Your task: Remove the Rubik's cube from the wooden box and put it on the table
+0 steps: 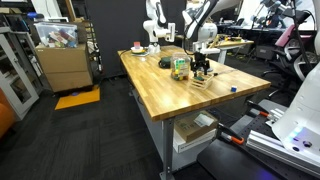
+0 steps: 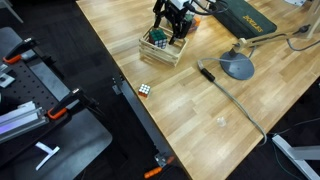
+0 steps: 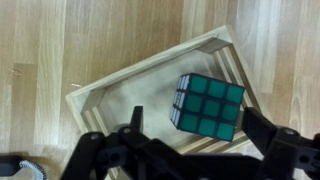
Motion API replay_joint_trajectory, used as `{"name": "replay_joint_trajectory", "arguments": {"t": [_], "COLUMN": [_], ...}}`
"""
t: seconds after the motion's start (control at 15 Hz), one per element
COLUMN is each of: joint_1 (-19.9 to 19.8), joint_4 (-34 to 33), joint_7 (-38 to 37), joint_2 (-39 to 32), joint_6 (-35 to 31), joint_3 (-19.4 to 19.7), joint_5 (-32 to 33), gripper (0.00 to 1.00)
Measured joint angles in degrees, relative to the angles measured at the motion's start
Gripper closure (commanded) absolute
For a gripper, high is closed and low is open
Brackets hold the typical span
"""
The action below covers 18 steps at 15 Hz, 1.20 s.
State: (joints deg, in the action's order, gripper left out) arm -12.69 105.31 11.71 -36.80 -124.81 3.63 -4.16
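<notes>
A Rubik's cube point(image 3: 208, 107) with a green face up lies tilted inside the wooden box point(image 3: 105, 100), against its right wall. It shows as a green spot in the crate in an exterior view point(image 2: 156, 38). The box point(image 2: 162, 52) stands on the butcher-block table point(image 2: 200, 110). My gripper point(image 3: 200, 128) hangs just above the box, open, with a finger on each side of the cube and a gap on both sides. It also shows in both exterior views point(image 2: 173, 22) point(image 1: 202, 62). A second, tiny multicoloured cube point(image 2: 145, 89) sits on the table near its edge.
A grey disc base point(image 2: 238, 67) with a bent cable lies beside the box. A dark pad point(image 2: 250, 20) is behind it. A small blue item point(image 1: 232, 88) lies on the table. A cardboard box point(image 1: 62, 65) stands on the floor.
</notes>
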Motion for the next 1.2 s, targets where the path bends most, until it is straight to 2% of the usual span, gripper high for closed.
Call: {"name": "replay_joint_trajectory", "arguments": {"t": [0.33,0.4,0.47,0.53,0.87,1.2], "joint_1": [0.03,0.03,0.0,-0.03,-0.12,0.05], "joint_4": [0.0,-0.01,-0.02,-0.06,-0.57,-1.14], "joint_7": [0.0,0.0,0.0,0.0,0.0,0.01], "joint_2": [-1.34,-1.67,-1.95,-2.2,-2.93,-2.58], "joint_6": [0.0,0.0,0.0,0.0,0.03,-0.37], "joint_3": [-0.4,-0.4,-0.4,-0.39,-0.51,-0.92], "joint_5": [-0.24,-0.24,-0.24,-0.24,-0.53,-0.49], "gripper": [0.0,0.03,0.27,0.28,0.62,0.89]}}
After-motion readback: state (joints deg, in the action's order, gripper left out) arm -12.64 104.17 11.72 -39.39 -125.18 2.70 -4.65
